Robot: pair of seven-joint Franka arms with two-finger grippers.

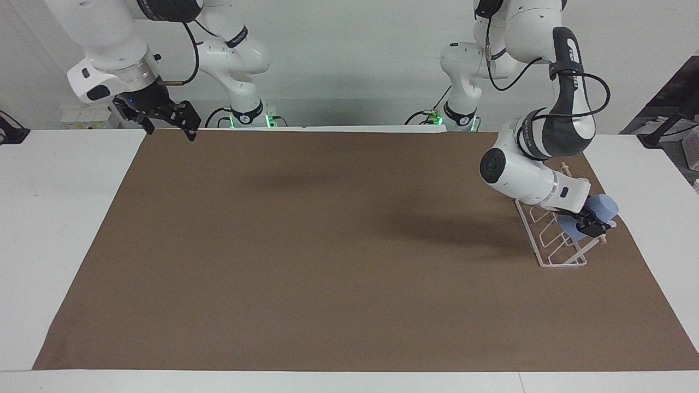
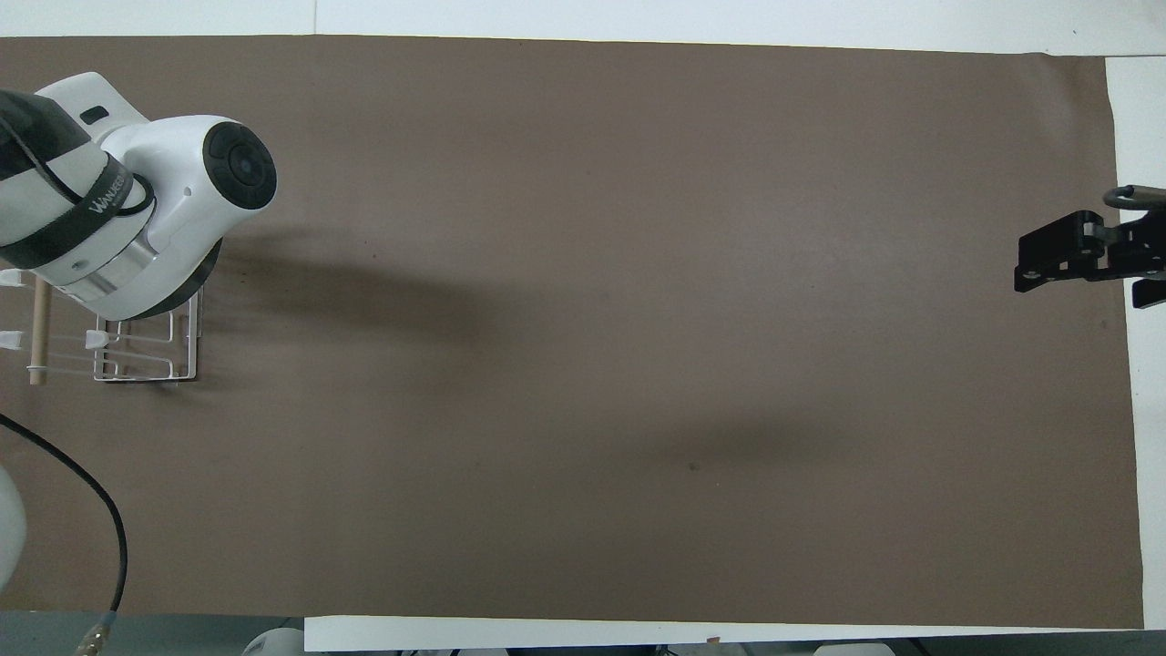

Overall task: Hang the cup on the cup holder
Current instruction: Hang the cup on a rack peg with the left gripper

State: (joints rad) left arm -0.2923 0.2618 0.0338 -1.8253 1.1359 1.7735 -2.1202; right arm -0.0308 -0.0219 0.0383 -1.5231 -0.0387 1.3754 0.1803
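Facing view: the left gripper [image 1: 591,226] is clamped on a light-blue plastic cup [image 1: 600,210], holding it tilted low over the white wire cup holder [image 1: 551,240], close to the rack's slanted prongs and the wooden dowel [image 1: 598,238] along its top. Whether the cup already touches a prong cannot be told. The right gripper [image 1: 166,123] waits in the air with its jaws spread and empty, well apart from the cup holder, over the brown mat's [image 1: 327,262] edge.

Overhead view: the left arm's white wrist hides the cup; only part of the cup holder [image 2: 146,351] and its dowel [image 2: 38,333] show beneath it. The right gripper [image 2: 1066,262] hangs open, well apart from the rack.

The cup looks light, stiff and smooth, likely slippery; a hold across its side wall suits it.
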